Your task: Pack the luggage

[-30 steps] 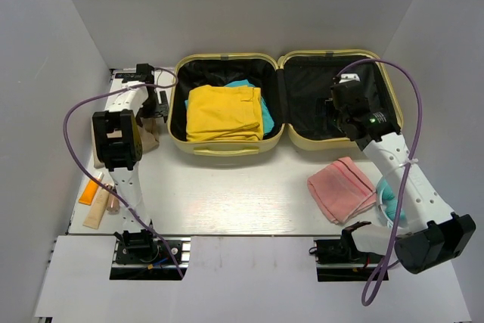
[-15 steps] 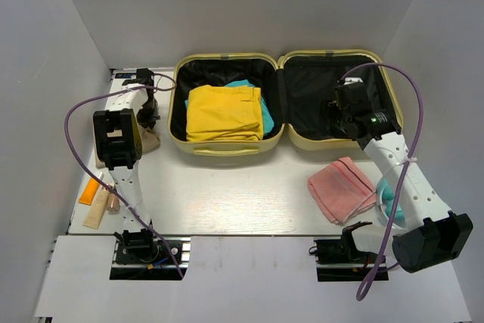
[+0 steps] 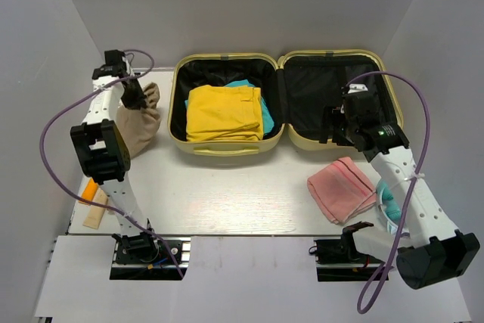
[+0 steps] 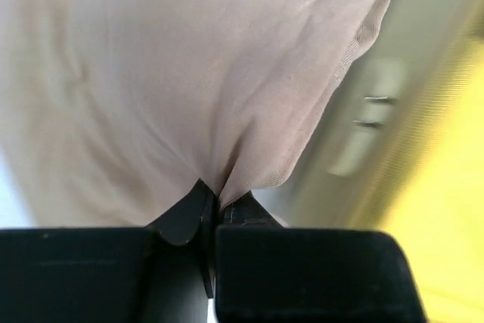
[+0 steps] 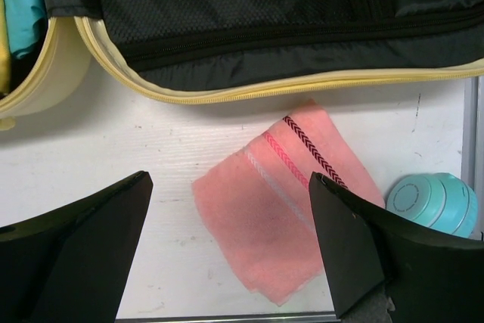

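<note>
One teal cloth (image 3: pixel 242 83), mostly covered, in luggage (image 3: pixel 227 144).

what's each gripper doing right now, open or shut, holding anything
Left gripper: shut on the beige cloth.
Right gripper: open, holding nothing.

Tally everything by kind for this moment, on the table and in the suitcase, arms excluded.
Suitcase: 1
Cloth pieces: 4 (yellow cloth, teal cloth, beige cloth, pink towel)
Round teal container: 1
Small items at the table's left edge: 3 (orange item, tan item, brownish bottle)
Total: 9
</note>
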You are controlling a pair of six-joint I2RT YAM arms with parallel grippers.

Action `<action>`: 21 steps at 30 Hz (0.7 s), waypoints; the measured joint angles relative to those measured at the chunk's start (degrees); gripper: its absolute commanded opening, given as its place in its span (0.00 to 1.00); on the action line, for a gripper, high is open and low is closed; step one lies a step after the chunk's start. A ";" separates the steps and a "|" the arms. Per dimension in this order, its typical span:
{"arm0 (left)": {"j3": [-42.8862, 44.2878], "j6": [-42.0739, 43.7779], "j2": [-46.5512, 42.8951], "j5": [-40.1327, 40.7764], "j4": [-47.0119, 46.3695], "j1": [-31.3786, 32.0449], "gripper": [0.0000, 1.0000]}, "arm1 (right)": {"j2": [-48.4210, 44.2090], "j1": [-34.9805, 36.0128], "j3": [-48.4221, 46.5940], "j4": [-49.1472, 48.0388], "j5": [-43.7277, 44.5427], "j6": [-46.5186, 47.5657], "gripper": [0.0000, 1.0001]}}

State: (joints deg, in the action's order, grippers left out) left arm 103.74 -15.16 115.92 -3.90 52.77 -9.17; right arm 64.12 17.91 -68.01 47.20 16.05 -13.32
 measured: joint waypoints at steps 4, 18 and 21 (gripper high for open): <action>3.80 -0.85 -3.34 -2.47 0.28 -0.07 0.00 | -2.49 -0.24 1.40 -0.24 -1.01 -0.02 0.90; 4.61 -3.50 -8.04 -10.10 1.42 4.98 0.00 | -6.19 -0.31 2.29 -1.09 -3.06 -0.07 0.90; 4.61 -3.80 -9.35 -8.31 1.46 9.86 0.00 | -6.40 -0.31 2.34 -1.16 -3.65 -0.15 0.90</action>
State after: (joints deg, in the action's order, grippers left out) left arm 108.36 -18.96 106.56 -12.21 54.24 0.69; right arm 57.71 17.61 -65.67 46.04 12.40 -13.47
